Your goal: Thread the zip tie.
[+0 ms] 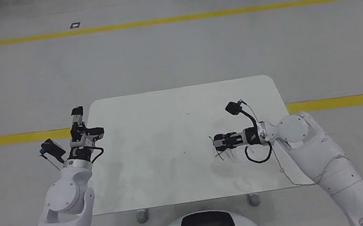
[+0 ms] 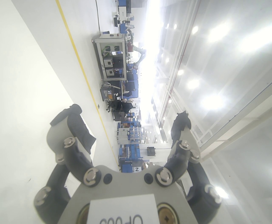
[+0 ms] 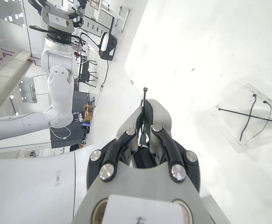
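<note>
My right fingers (image 3: 158, 110) are clamped on a thin black plastic zip tie (image 3: 145, 93) above the white surface (image 1: 170, 128); my left fingers (image 2: 73, 125) stand apart by its left edge.

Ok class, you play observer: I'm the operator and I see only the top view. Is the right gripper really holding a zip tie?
Observer: Yes, the right gripper is shut on a black zip tie, with the tie's head sticking out in front.
Operator: And the left gripper?
Observer: Open and empty.
Operator: Any spares?
Observer: Yes, more zip ties lie in a clear container on the table.
</note>
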Motion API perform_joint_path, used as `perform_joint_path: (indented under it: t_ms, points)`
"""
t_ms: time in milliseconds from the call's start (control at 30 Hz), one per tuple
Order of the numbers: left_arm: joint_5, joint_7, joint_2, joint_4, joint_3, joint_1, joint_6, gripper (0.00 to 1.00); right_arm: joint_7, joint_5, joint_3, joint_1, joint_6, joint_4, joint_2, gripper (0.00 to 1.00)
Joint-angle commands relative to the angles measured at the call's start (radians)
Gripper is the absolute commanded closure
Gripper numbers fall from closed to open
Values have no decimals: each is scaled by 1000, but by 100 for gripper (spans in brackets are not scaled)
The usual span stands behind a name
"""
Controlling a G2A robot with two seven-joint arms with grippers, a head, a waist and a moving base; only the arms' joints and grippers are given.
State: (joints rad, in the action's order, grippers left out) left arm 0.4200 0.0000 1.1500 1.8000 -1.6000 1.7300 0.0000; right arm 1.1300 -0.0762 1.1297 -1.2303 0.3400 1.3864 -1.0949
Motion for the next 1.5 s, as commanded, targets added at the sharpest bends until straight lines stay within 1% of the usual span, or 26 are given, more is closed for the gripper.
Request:
perform_joint_path:
  t_ms: [0, 600, 700, 767, 800, 867, 900, 967, 1000, 1033, 1300, 1367, 1433, 1467]
  points:
    - [0, 0, 0, 0, 0, 0, 0, 0, 0, 0, 0, 0, 0, 0, 0, 100]
    - [-4, -1, 0, 1, 1, -1, -1, 0, 0, 0, 0, 0, 0, 0, 0, 100]
    - [-83, -27, -1, 10, 16, 9, -29, 0, -46, 2, -5, -14, -14, 7, -1, 100]
    - [-138, -34, -1, 21, 29, 25, -55, 0, -64, 18, -2, -19, -19, 4, -1, 100]
    - [-174, -27, -1, 26, 38, 34, -53, 0, -73, 33, 1, -21, -23, 0, 0, 100]
    - [-231, -26, 0, 51, 60, 49, -56, 0, -89, 53, 8, -23, -27, -8, 0, 100]
    - [-268, -20, 0, 66, 75, 62, -58, 0, -98, 69, 14, -25, -27, -14, 1, 100]
    - [-337, -11, 1, 87, 102, 74, -50, 0, -102, 107, 22, -27, -15, -23, 1, 100]
    - [-340, 13, 5, 98, 122, 80, -59, 0, -103, 156, 29, -30, -1, -37, 1, 100]
    - [-305, 42, 9, 99, 129, 84, -58, 0, -103, 182, 36, -29, 0, -45, 1, 100]
    - [-310, 41, 9, 100, 130, 82, -60, 0, -103, 182, 36, -29, 0, -45, 1, 100]
    - [-419, 30, 7, 103, 152, 81, -72, 0, -127, 177, 33, -36, -7, -38, 0, 100]
    - [-502, 41, 8, 110, 184, 84, -81, 0, -164, 168, 35, -44, -14, -27, 0, 100]
    - [-551, 49, 9, 112, 208, 85, -82, 0, -197, 174, 42, -51, -21, -26, 0, 100]
